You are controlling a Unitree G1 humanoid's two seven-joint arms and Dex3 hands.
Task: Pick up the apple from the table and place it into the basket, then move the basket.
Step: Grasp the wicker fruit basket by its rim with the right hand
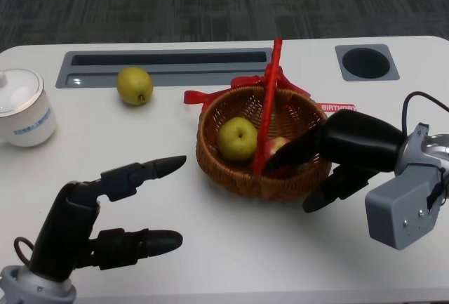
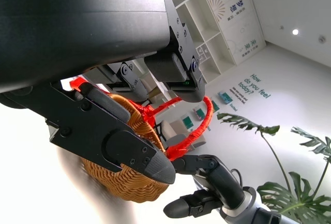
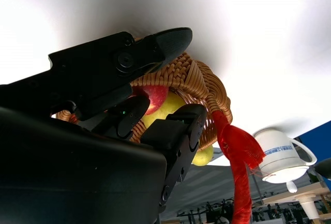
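Observation:
A wicker basket [image 1: 231, 177] with an upright red handle [image 1: 270, 100] stands at the table's middle. Inside lie a yellow-green apple [image 1: 237, 138] and a red apple [image 1: 277, 147]. My right hand [image 1: 344, 153] reaches over the basket's right rim: one finger lies above the red apple, while the thumb hangs outside the wall. The right wrist view shows the red apple [image 3: 155, 95] behind the inner fingers and the basket wall [image 3: 194, 81] between the spread fingers. My left hand [image 1: 119, 227] hovers at the near left, fingers apart and holding nothing.
Another yellow-green fruit [image 1: 135, 85] lies at the back left, by a grey slotted tray [image 1: 165, 65]. A white lidded cup [image 1: 21, 107] stands at the far left. A round recess [image 1: 366, 63] sits at the back right. A pink label [image 1: 338, 107] lies behind the basket.

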